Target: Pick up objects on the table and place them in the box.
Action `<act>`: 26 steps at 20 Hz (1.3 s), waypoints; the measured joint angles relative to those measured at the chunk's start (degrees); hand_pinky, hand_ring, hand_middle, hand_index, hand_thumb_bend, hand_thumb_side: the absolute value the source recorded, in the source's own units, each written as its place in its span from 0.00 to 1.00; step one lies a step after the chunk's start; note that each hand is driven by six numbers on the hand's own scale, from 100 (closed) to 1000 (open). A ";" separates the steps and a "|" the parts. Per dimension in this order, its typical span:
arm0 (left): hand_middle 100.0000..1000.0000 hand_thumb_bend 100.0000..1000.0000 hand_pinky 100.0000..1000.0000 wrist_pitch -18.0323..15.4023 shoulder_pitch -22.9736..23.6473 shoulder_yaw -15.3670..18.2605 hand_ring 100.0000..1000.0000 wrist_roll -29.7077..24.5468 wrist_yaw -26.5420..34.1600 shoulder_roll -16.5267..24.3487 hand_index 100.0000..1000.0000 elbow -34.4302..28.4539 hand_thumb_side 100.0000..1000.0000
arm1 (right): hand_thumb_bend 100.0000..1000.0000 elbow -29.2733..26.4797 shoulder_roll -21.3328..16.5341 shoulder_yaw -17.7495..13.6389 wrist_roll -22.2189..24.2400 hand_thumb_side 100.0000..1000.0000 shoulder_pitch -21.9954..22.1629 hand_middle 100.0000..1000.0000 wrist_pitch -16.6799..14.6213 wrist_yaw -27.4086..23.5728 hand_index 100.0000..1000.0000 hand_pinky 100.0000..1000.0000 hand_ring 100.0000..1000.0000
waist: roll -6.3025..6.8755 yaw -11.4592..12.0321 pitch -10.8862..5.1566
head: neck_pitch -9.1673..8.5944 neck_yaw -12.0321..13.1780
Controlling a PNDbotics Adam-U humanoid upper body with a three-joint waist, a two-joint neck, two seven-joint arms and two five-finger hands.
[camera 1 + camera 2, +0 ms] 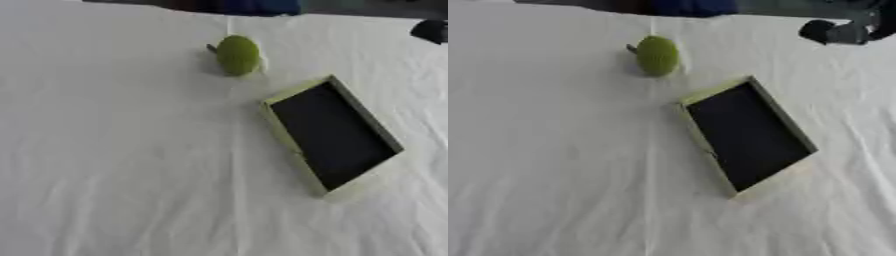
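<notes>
Green and round, one small fruit-like object [237, 55] with a short dark stem sits alone on the white tablecloth [114, 165], up toward twelve o'clock in the head views. Just below it, toward five o'clock and a little apart, lies the box [282, 131], a shallow pale-green tray with a dark floor, turned askew and holding nothing.

Nothing is in hand, so by my reading this is the reach, the very opening of the pick. Over at the far edge, around two o'clock, the right hand [833, 31] shows as a dark shape near the upper corner; whether its fingers are spread or curled I cannot tell, and nothing visible is held in it. The left hand is out of sight.

From that hand the green object lies toward nine o'clock, well apart across bare cloth. The next move likely calls for a sweep leftward, then fingers closing round a shape that may roll.
</notes>
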 measured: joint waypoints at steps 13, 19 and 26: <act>0.59 0.15 0.74 0.08 -0.08 -0.09 0.84 -0.22 0.27 -0.02 0.69 0.00 0.44 | 0.22 11.89 9.89 6.02 6.46 0.18 -9.55 0.85 6.46 -0.35 0.94 0.87 0.85 | 0.34 0.28 0.00 | -0.51 -1.02; 0.59 0.15 0.73 0.07 -0.37 -0.20 0.84 -0.30 0.53 -0.09 0.69 0.00 0.44 | 0.25 21.69 15.17 8.27 5.94 0.19 -13.31 0.84 5.94 5.90 0.93 0.87 0.85 | 0.74 0.64 0.02 | -0.96 -1.60; 0.59 0.14 0.73 -0.04 -0.64 -0.43 0.84 -0.46 0.71 -0.44 0.69 0.00 0.45 | 0.23 33.30 21.08 7.34 4.54 0.20 -15.67 0.84 4.53 12.62 0.93 0.88 0.85 | 0.80 1.08 0.62 | -0.98 -2.19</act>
